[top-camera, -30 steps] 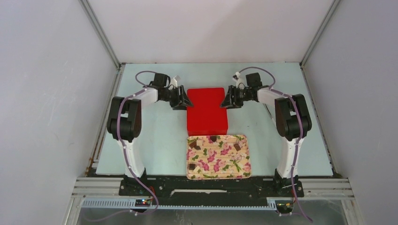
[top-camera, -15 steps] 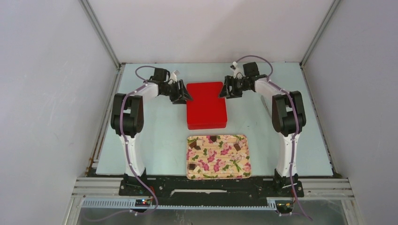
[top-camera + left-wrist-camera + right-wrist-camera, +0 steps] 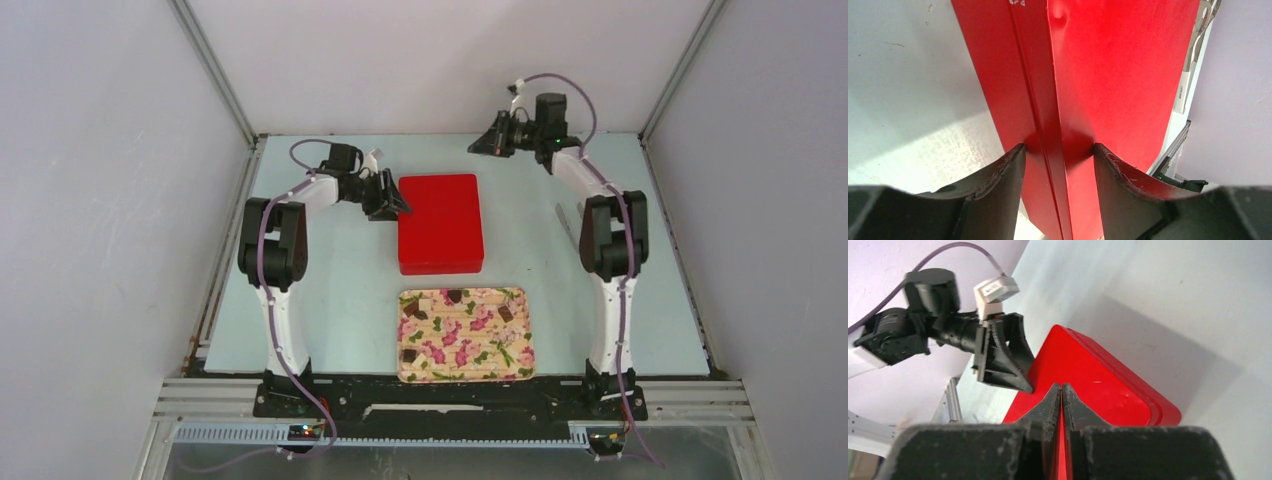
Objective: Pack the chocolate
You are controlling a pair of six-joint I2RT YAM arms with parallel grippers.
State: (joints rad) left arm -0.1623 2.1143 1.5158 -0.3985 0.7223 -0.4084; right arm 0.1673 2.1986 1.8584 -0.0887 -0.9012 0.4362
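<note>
Left claw [image 3: 388, 197], overhead view: set against the 9 o'clock edge of the red rectangular lidded box [image 3: 440, 225] at the middle of the pale table [image 3: 340, 290]. Right claw [image 3: 492, 142] stands high near 1 o'clock of the box, apart from it. Dark brown chocolate pieces [image 3: 505, 313] lie scattered on the flower-printed rectangular tray [image 3: 470, 372] at 6 o'clock, unpacked.

Left wrist view: fingers [image 3: 998, 175] clamp the box rim, one on each side, touching. Judged a hold to raise or steady the lid.

Right wrist view: jaws pressed together, empty, the box beyond.
</note>
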